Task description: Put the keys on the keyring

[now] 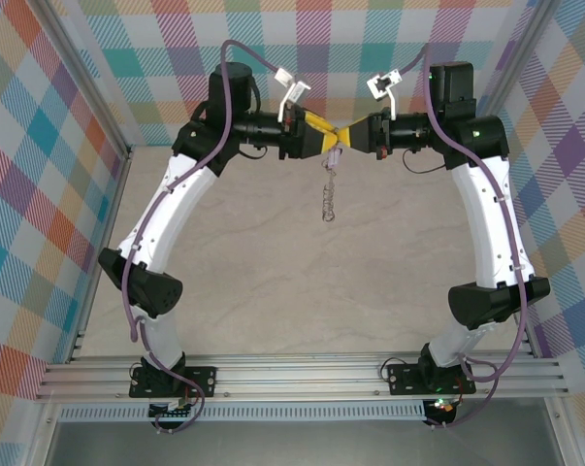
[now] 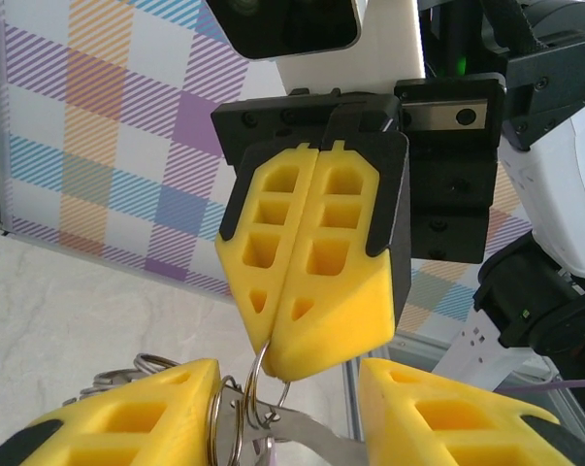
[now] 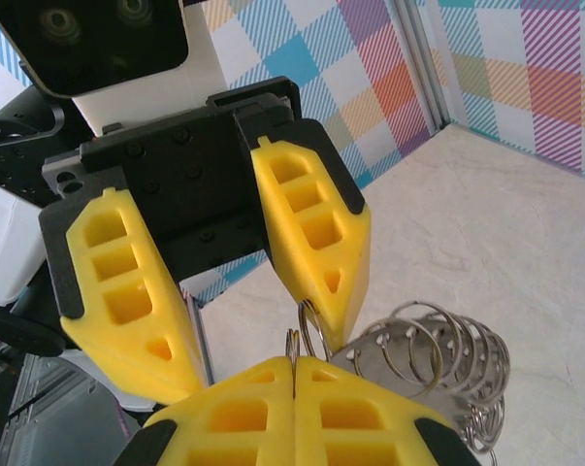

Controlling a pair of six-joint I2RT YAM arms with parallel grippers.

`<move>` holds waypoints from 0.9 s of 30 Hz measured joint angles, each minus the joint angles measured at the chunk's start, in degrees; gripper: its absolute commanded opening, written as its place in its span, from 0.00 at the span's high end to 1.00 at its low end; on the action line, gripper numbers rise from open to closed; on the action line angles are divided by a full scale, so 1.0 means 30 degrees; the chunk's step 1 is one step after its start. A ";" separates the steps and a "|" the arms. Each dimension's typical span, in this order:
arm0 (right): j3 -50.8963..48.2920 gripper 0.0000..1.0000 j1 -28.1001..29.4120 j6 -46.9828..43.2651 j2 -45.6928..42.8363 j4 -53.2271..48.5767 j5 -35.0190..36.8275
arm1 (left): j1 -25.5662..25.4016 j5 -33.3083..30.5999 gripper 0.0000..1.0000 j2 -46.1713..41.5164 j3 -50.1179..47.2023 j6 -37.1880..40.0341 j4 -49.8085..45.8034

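The keyring [image 1: 329,199], a coil of grey metal rings, is hung below the jaws, above the tabletop [image 1: 273,291]. Its top ring is pinched at the tips of the right gripper [image 2: 277,354], jaws closed on it. The left gripper [image 3: 248,340] is set opposite, its jaws part open, with that ring between them.
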 measured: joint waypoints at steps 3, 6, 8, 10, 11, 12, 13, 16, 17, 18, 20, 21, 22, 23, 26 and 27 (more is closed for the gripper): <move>-0.0022 1.00 0.0000 0.0124 0.0000 0.0117 -0.0015 | -0.0087 0.0066 0.62 0.0248 0.0160 -0.0007 0.0000; -0.0036 1.00 0.0000 0.0124 0.0000 0.0160 -0.0022 | -0.0146 0.0204 0.71 0.0495 0.0335 -0.0102 -0.0007; -0.0044 1.00 -0.0095 0.0146 0.0015 0.0160 -0.0066 | -0.0153 0.0219 0.73 0.0539 0.0401 -0.0138 0.0000; -0.0051 1.00 -0.0109 0.0168 0.0015 0.0168 -0.0080 | -0.0153 0.0219 0.68 0.0568 0.0532 -0.0153 -0.0015; -0.0051 1.00 -0.0109 0.0168 0.0015 0.0168 -0.0109 | -0.0153 0.0204 0.63 0.0583 0.0634 -0.0131 -0.0036; -0.0051 1.00 -0.0109 0.0175 0.0015 0.0168 -0.0117 | -0.0160 0.0175 0.60 0.0590 0.0736 -0.0109 -0.0087; -0.0058 1.00 -0.0109 0.0175 0.0015 0.0160 -0.0117 | -0.0153 0.0102 0.58 0.0590 0.0852 -0.0029 -0.0138; -0.0073 1.00 -0.0109 0.0168 0.0015 0.0160 -0.0109 | -0.0066 -0.0095 0.55 0.0583 0.1195 0.0080 -0.0168; -0.0073 1.00 -0.0109 0.0168 0.0015 0.0153 -0.0102 | 0.0058 -0.0168 0.53 0.0583 0.1239 0.0080 -0.0182; -0.0073 1.00 -0.0109 0.0168 0.0015 0.0153 -0.0087 | 0.0131 -0.0182 0.52 0.0576 0.1239 0.0073 -0.0182; -0.0073 1.00 -0.0109 0.0168 0.0015 0.0153 -0.0044 | 0.0386 -0.0175 0.52 0.0576 0.1239 0.0007 -0.0182; -0.0080 1.00 -0.0109 0.0168 0.0015 0.0160 -0.0036 | 0.0546 -0.0168 0.51 0.0576 0.1239 -0.0029 -0.0175; -0.0087 1.00 -0.0109 0.0175 0.0015 0.0153 -0.0036 | 0.0729 -0.0153 0.51 0.0576 0.1239 -0.0087 -0.0160; -0.0109 1.00 -0.0109 0.0175 0.0015 0.0160 -0.0044 | 0.0896 -0.0095 0.51 0.0576 0.1275 -0.0153 -0.0131; -0.0146 1.00 -0.0109 0.0182 0.0015 0.0160 -0.0051 | 0.1144 0.0138 0.54 0.0576 0.1501 -0.0503 -0.0131; -0.0153 1.00 -0.0109 0.0189 0.0015 0.0160 -0.0058 | 0.1158 0.0189 0.55 0.0576 0.1596 -0.0590 -0.0124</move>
